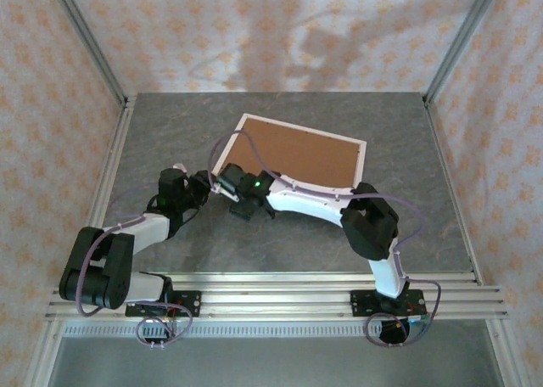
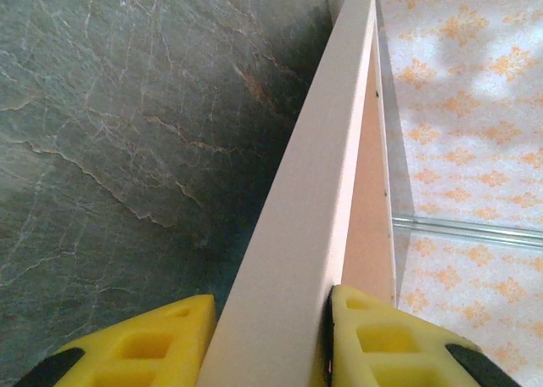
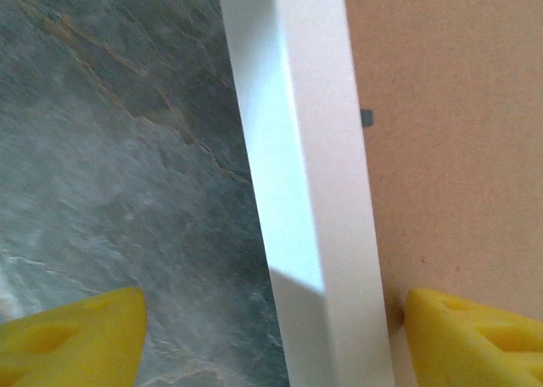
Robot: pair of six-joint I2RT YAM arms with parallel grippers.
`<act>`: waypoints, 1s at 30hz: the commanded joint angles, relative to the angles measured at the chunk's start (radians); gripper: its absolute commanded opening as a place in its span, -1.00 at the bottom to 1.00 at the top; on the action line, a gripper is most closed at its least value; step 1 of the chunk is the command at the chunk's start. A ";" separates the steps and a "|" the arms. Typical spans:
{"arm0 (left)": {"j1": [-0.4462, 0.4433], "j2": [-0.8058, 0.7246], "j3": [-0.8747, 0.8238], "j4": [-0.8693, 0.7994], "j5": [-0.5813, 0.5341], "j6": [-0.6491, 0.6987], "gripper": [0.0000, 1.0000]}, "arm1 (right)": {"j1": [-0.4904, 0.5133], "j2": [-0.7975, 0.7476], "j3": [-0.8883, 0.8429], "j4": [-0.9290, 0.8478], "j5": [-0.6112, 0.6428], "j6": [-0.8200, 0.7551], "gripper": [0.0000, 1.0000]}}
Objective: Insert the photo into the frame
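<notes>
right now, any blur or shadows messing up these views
top view: sharp, even light, dark shadows on the wall; left wrist: frame crisp, patchy light on the wall; right wrist: soft all over, frame's near end shaded

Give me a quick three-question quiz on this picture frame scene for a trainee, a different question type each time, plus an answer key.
1. True or false: the right gripper is clamped shut on the frame.
2. What fills the frame's upward side? A) a brown backing board B) a mirror C) a teal photo.
3. Which gripper grips the frame's white rail from both sides?
Key: 1 false, its jaws stand wide of the rail. 2 A. 3 the left gripper.
</notes>
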 commanded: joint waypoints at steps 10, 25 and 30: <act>-0.012 -0.065 0.055 0.031 0.013 -0.008 -0.44 | 0.019 -0.051 -0.239 0.247 0.426 -0.154 0.50; -0.008 -0.074 0.086 -0.032 0.031 0.022 0.29 | 0.014 -0.122 -0.206 0.246 0.403 -0.176 -0.79; 0.034 -0.136 0.169 -0.215 0.025 0.117 1.00 | -0.040 -0.188 -0.111 0.112 0.322 -0.105 -0.87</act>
